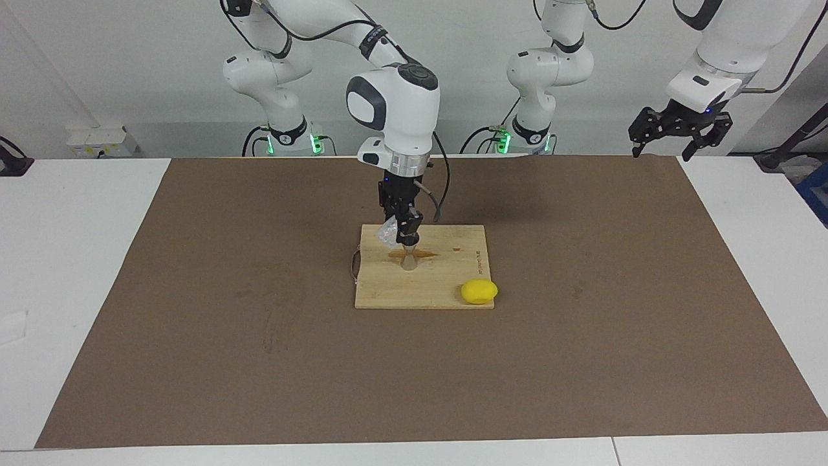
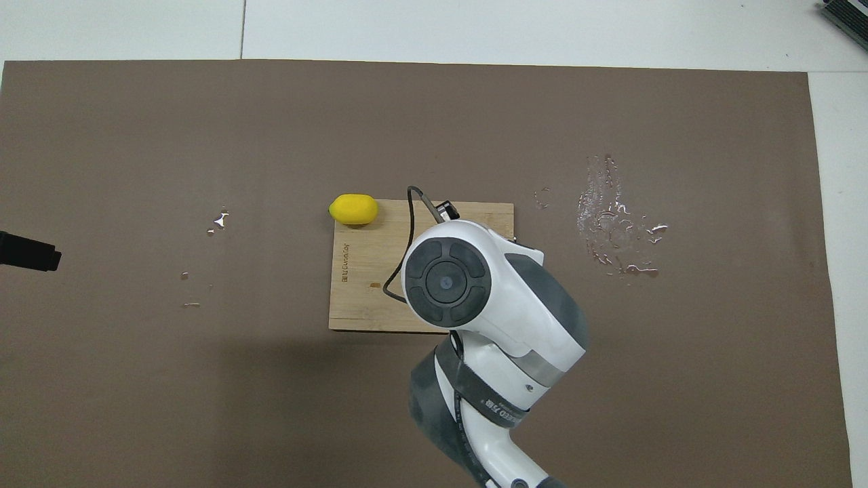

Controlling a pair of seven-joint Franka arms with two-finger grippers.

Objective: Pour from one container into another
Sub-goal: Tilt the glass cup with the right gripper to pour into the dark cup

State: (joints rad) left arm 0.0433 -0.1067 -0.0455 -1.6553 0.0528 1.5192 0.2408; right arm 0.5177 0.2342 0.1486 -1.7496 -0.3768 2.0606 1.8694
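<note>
Brown matting bears a bamboo board (image 1: 446, 285); right gripper (image 1: 402, 234) clamps clear glass tumbler (image 1: 388, 232) above steel hourglass jigger (image 1: 409, 260).

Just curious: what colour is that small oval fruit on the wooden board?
Bright yellow lemon, clearest in the overhead view.

A white table (image 1: 77, 259) is covered by a brown mat (image 1: 582, 336). A wooden board (image 1: 446, 275) is laid on the mat, directly below the right gripper's fingers (image 1: 409, 228). A yellow lemon (image 1: 479, 291) is rested at the board's corner. Wet patches (image 2: 614, 224) are seen on the mat, well apart from those fingers.
</note>
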